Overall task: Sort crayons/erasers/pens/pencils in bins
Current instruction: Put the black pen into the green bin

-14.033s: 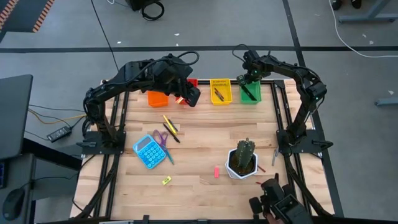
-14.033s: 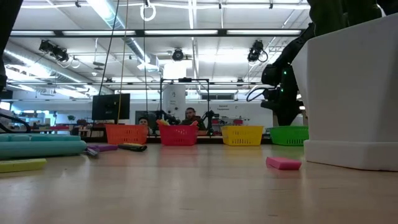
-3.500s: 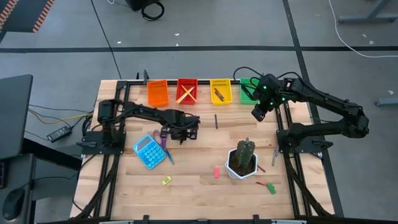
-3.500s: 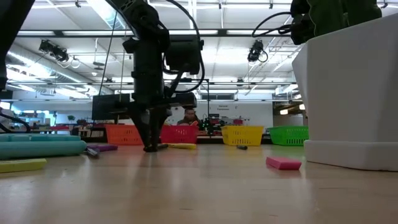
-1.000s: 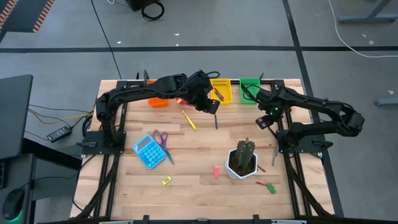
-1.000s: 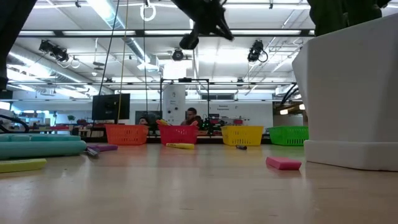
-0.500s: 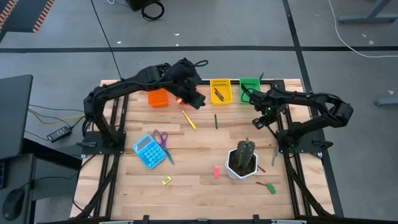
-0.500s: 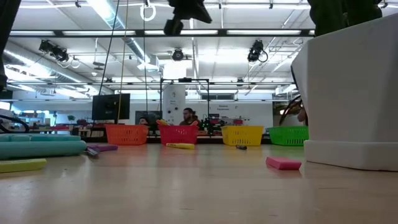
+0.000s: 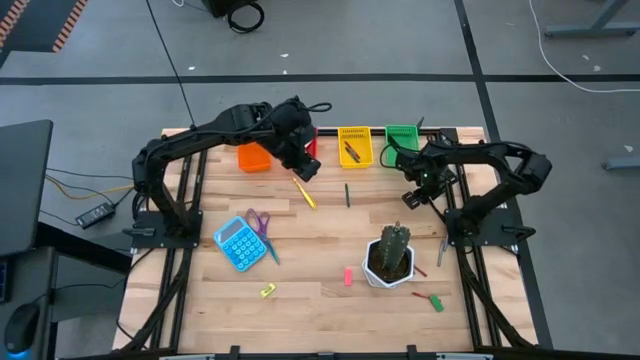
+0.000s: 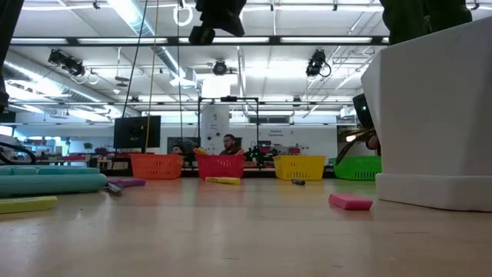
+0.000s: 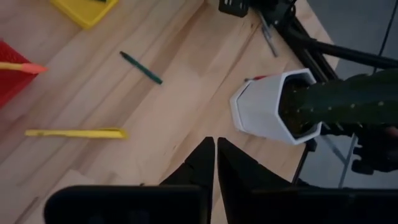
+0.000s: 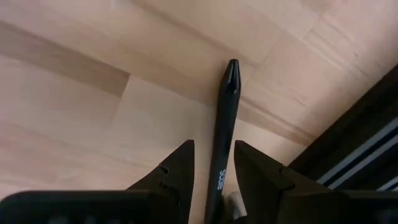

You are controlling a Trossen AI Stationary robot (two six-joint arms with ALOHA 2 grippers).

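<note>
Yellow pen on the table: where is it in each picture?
High view: yellow pen lies mid-table, between the bins and the white cactus pot.
Low view: far back, before the red bin.
Left wrist view: on the wood, apart from the pot.
Right wrist view: not there; only a black pen.
Shared landmark: the pot.

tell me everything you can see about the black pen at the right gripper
The black pen is a slim, glossy dark stick, plastic by its look, with a tapered tip and small white lettering on its barrel. It sits lengthwise between the fingers of the right gripper, which are still open around it, tip pointing forward over the bare wooden table near the dark frame rail. Whether the tip touches the wood is unclear.
</note>
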